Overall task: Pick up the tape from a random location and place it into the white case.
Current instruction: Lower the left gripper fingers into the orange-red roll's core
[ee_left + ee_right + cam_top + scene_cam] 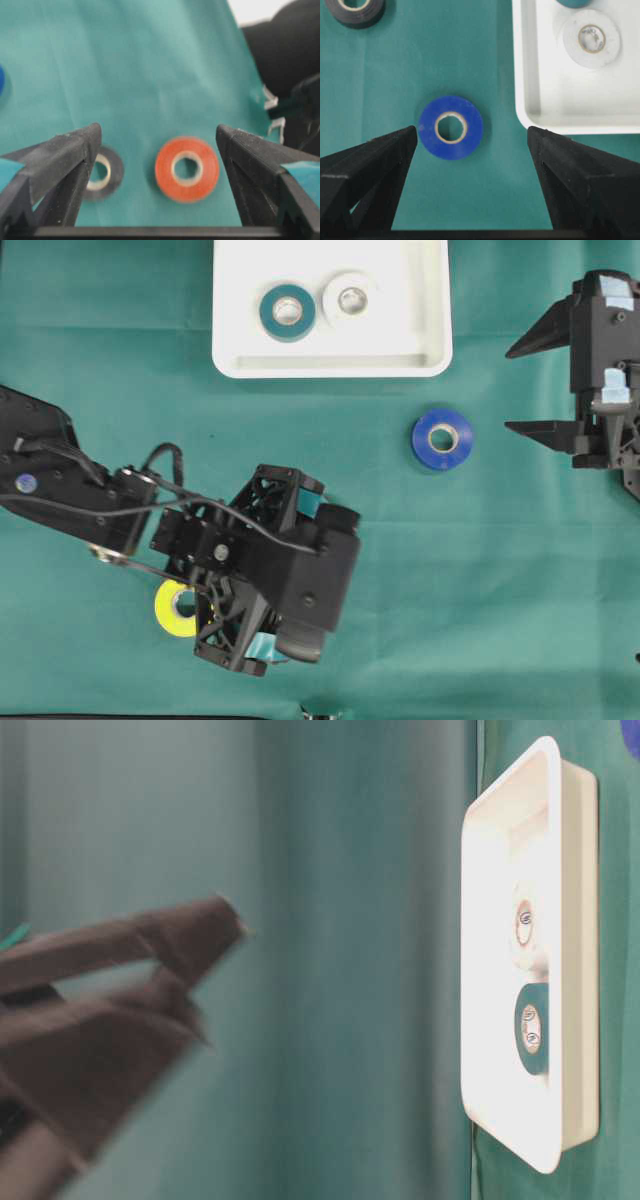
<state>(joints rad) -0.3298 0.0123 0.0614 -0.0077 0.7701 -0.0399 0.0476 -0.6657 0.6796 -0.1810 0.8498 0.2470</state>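
Observation:
The white case [430, 300] lies at the back middle, and it also shows side-on [575, 950]. A teal tape [287, 311] and a white tape [351, 297] lie flat in it. A blue tape [442, 439] lies on the cloth below the case's right corner. My right gripper [525, 385] stands open to its right, with the blue tape [451, 127] ahead of its empty jaws. My left gripper [157, 131] is open above a red tape [186, 168], touching nothing. A black tape [102, 172] sits partly behind its left finger. The left arm [270, 570] hides both from above.
A yellow tape [172, 608] peeks out from under the left arm at the lower left. Green cloth [480, 590] covers the table. The case's corner [530, 117] is close to my right gripper's right finger. A blurred dark finger pair [120, 980] fills the table-level view's left.

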